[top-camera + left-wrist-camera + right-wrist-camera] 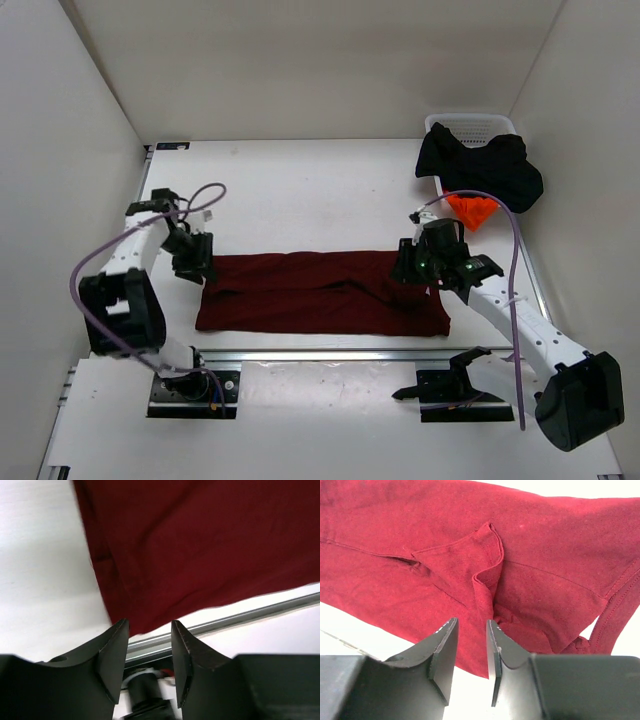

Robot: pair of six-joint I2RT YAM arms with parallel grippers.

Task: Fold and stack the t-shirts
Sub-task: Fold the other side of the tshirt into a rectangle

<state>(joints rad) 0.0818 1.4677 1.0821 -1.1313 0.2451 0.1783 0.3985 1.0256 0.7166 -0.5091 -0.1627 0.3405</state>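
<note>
the maroon shirt (320, 293) lies in a long folded band near the front of the table (300, 190), between my grippers. it is light, limp cloth and its layers will slide, so i'd pinch the doubled end hems. my left gripper (150, 625) and right gripper (472, 622) hang just above it, fingers parted, holding nothing.

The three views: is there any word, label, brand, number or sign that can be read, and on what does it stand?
No readable text anywhere.
The maroon t-shirt, black t-shirt and white basket show no print or tag.
Dark plate at the far left corner: too small to read.
</note>
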